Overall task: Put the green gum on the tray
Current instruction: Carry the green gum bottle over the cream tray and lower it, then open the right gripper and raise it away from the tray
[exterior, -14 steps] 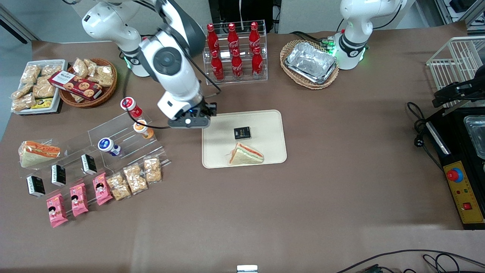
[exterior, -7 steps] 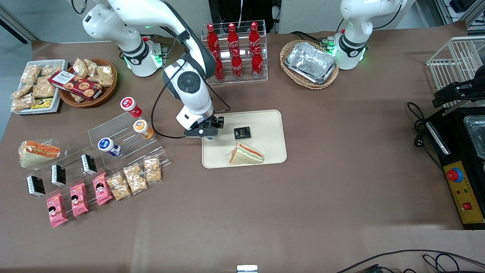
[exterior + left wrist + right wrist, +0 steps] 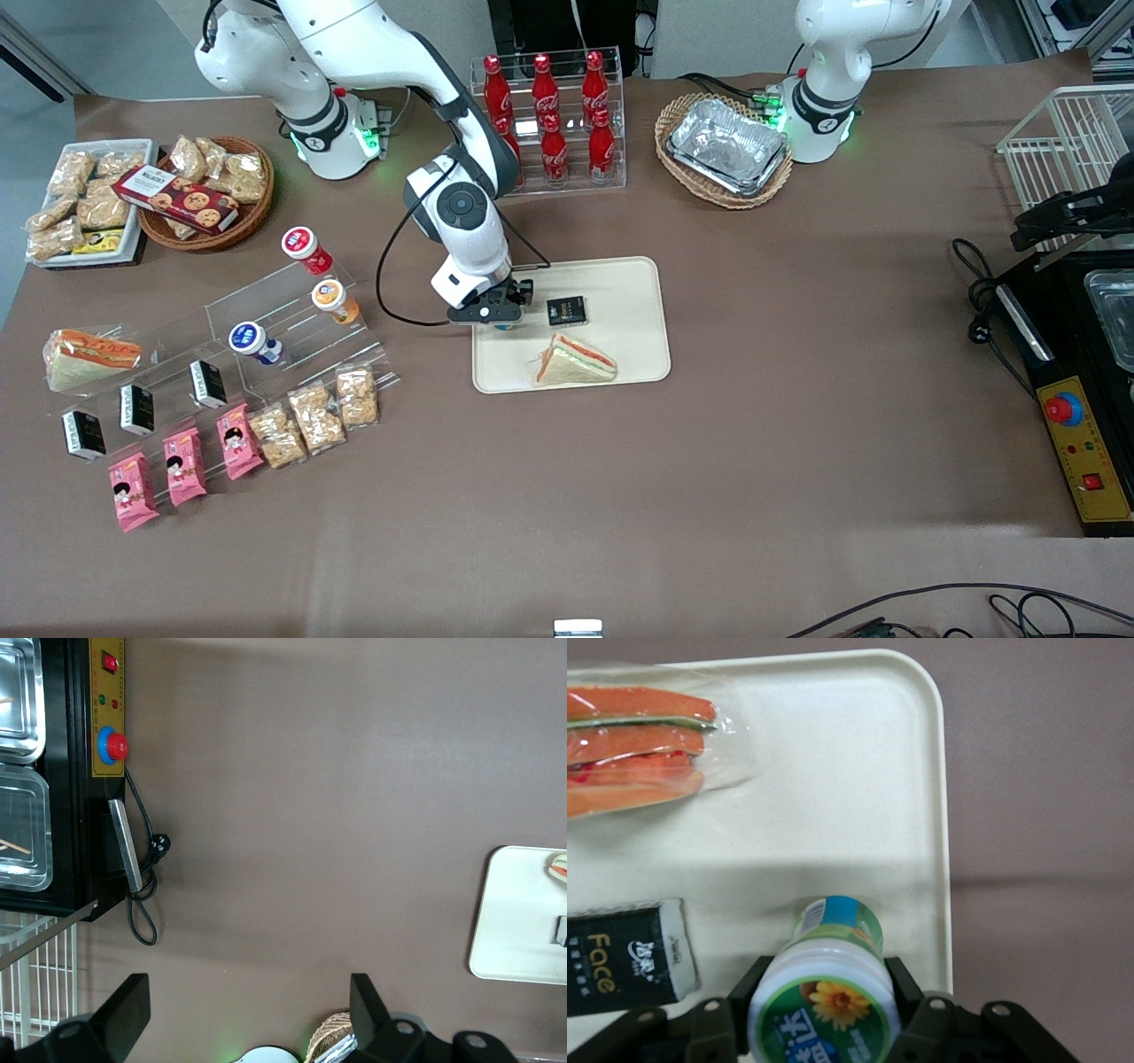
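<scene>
I have the pincer (image 3: 498, 316) low over the tray (image 3: 620, 354), at the tray's 9 o'clock edge as the front camera sees it, toward the working arm's end of the desk (image 3: 709, 496). Its two fingers are closed on the green gum (image 3: 826, 997), gripping the bottle at the neck just under the lid.

From the wrist camera the gum's long axis runs away from the lens: the white, green-ringed lid faces the camera and the base points down at the tray (image 3: 833, 815). I cannot tell whether the base touches the tray surface. The lid label shows a yellow flower on green and some white characters I cannot read.

Beside the gum on the tray lies a small black packet (image 3: 627, 955) printed "Face", flat, near but not touching the bottle. A wrapped sandwich (image 3: 638, 749) lies on the tray too, well apart from the gum, nearer the front camera.
</scene>
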{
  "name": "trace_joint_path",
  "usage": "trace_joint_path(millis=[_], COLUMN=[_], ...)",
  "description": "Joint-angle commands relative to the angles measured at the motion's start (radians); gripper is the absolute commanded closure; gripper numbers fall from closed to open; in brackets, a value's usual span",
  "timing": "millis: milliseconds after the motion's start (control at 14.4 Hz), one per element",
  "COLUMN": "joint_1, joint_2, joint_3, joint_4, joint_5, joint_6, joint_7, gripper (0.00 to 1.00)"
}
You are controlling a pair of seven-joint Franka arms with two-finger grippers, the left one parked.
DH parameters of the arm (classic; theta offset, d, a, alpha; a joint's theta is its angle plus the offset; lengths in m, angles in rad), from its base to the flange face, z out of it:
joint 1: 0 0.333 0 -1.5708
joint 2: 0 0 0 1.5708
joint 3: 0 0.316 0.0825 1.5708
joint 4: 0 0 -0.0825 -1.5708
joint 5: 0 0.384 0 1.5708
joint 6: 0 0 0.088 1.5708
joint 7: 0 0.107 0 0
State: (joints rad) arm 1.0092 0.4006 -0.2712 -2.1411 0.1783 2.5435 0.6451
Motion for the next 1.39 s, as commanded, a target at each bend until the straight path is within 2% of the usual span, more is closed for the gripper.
trace_joint_path(millis=[0, 69, 277, 554, 762, 1109, 1317], joint_1=[0.014, 0.014, -0.007, -0.2, -0.319, -0.495, -0.575], joint_2=[0.001, -0.002, -0.045, -0.222, -0.333, -0.465, -0.464], joint_3=[-0.013, -0.014, -0.019, -0.025, -0.036, -0.045, -0.048], joint_4=[-0.003, -0.002, -0.003, 0.015, 0.041, 0.136, 0.269], joint_5=[0.087, 0.09, 0.09, 0.092, 0.076, -0.065, -0.079], joint_6=[0.026, 0.02, -0.024, -0.283, -0.455, -0.705, -0.837], joint_7=[-0.005, -0.01, -0.08, -0.315, -0.416, -0.47, -0.515], gripper=[0.04, 0.0, 0.0, 0.0, 0.0, 0.0, 0.0])
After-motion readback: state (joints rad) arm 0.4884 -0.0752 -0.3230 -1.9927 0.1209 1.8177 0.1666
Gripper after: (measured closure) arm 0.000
